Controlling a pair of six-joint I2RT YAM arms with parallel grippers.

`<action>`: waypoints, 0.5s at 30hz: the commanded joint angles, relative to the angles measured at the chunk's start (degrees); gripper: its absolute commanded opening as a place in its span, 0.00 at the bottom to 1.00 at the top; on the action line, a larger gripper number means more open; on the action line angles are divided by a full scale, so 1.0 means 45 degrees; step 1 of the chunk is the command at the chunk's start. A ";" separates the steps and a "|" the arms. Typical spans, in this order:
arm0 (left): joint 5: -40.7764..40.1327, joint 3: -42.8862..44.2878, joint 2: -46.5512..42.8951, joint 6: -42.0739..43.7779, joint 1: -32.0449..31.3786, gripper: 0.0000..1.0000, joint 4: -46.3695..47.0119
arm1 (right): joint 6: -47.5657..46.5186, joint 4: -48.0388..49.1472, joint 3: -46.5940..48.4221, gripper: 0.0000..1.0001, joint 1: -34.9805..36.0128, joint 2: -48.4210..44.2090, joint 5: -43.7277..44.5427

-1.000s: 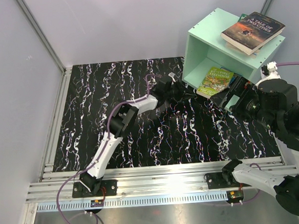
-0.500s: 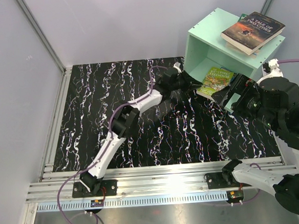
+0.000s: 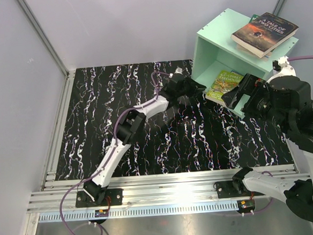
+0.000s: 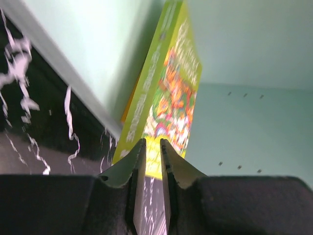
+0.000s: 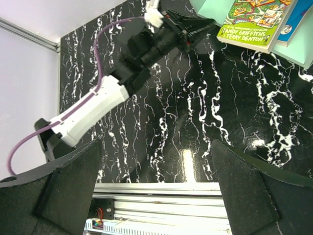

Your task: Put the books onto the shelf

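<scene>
Left arm has stretched out since a second ago, bringing the left gripper [image 4: 152,147] to the open face of the shelf [image 3: 210,44] at the worktop's [image 3: 117,98] far right corner. Lime-green book [image 4: 171,98] lies flat inside, its near end past the lip; dark book [image 3: 265,32] sits on the roof. Left fingers are pinched to a slit at the lime-green book's corner, nothing visibly clamped; right gripper [image 5: 157,161] gapes wide, empty.

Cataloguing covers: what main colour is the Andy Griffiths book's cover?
Lime green; the book shows best in the right wrist view.
</scene>
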 commanded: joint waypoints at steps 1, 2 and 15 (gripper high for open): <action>-0.1035 -0.0006 -0.0866 0.0136 0.0457 0.20 0.0957 | -0.0478 -0.2062 0.0335 1.00 0.0075 0.0145 0.0493; -0.1171 0.0033 -0.0769 0.0000 0.0496 0.20 0.0978 | -0.0556 -0.2081 0.0354 1.00 0.0075 0.0145 0.0512; -0.1269 0.4212 0.2374 -0.0997 0.0030 0.22 -0.0252 | -0.1200 -0.2433 0.0628 1.00 0.0075 0.0380 0.0785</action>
